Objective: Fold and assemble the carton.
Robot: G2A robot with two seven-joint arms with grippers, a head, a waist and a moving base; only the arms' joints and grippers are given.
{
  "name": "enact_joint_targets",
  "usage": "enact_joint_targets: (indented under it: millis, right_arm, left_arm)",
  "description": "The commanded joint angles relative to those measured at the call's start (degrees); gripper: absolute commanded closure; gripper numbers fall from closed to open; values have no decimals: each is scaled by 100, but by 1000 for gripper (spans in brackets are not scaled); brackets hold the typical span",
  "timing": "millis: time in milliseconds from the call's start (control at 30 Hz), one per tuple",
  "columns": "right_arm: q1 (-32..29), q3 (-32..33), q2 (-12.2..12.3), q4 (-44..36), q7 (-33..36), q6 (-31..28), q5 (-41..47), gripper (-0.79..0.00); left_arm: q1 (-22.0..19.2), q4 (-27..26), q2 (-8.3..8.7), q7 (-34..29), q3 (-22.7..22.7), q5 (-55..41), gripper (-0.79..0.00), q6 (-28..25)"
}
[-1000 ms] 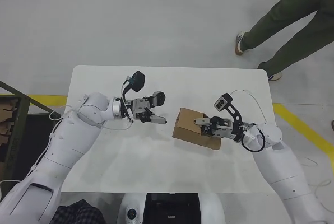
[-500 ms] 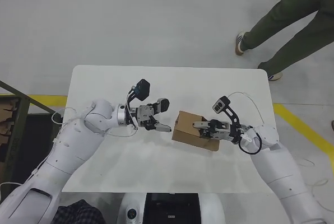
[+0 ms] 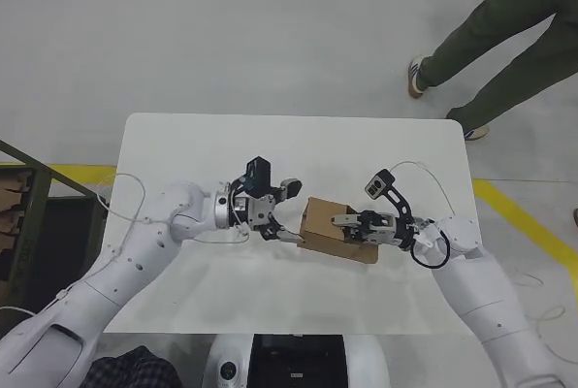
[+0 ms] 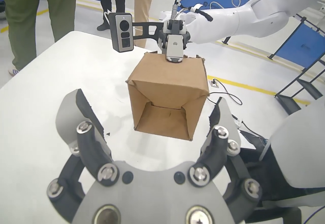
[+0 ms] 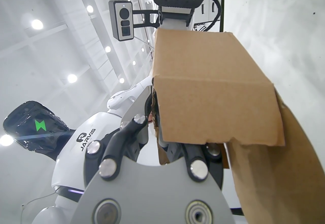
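Right gripper [image 3: 352, 221] grips the rear wall of the carton [image 3: 328, 231], steadying it at mid-table [image 3: 192, 145] with its open end towards the left gripper [image 3: 288, 210], whose fingers stand spread just beside it, apparently ready for flap folding.

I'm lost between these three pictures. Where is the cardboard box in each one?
Top view: the box is mid-table, between the left gripper and the right gripper.
Left wrist view: the box is just beyond the open left gripper, its open end facing the camera.
Right wrist view: the box is close up, clamped by the right gripper.
Shared landmark: the white table.
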Motion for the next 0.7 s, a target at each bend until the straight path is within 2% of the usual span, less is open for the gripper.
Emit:
enact_joint_targets:
  millis: [0, 100, 300, 500, 667]
  right_arm:
    - [7, -3, 0, 0, -6, -14, -36, 0]
    - [18, -29, -1, -41, -46, -67, -180, 0]
    - [-12, -64, -6, -135, -193, -152, -345, 0]
    - [14, -130, -21, -169, -292, -156, -470, 0]
    - [33, -150, -21, -192, -278, -119, -534, 0]
  left_arm:
    - [-81, 83, 50, 503, 170, 374, -785, 0]
    - [-275, 277, 111, 901, 567, 516, -785, 0]
    - [-738, 445, 212, 1207, 1269, 108, -785, 0]
    - [-1081, 449, 314, 966, 1775, -414, -785, 0]
    - [-1276, 519, 331, 757, 2051, -758, -785, 0]
